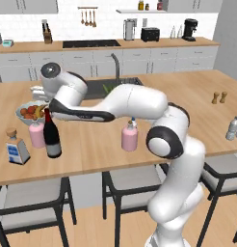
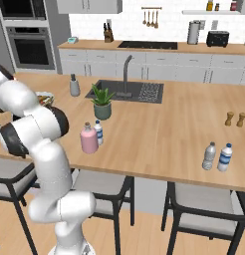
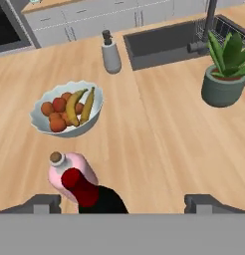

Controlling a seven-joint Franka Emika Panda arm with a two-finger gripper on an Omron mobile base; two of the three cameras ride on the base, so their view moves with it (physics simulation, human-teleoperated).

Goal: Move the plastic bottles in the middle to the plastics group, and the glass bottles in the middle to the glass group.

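The pincer stands spread wide, its two dark tips on either side of the wine bottle without touching it. That bottle stands upright, long axis vertical, red top up, near-black glass, on the left part of the tabletop. Touching it on its left is a squat pink bottle, upright with a brown stopper, and nearer and further left a square cork-stoppered bottle. A fruit bowl sits just beyond them. In the middle a second pink bottle stands upright with a small clear water bottle just behind it. Two more clear water bottles stand at the right near edge. The tabletop is pale wood with a sink, a potted plant and brown shakers
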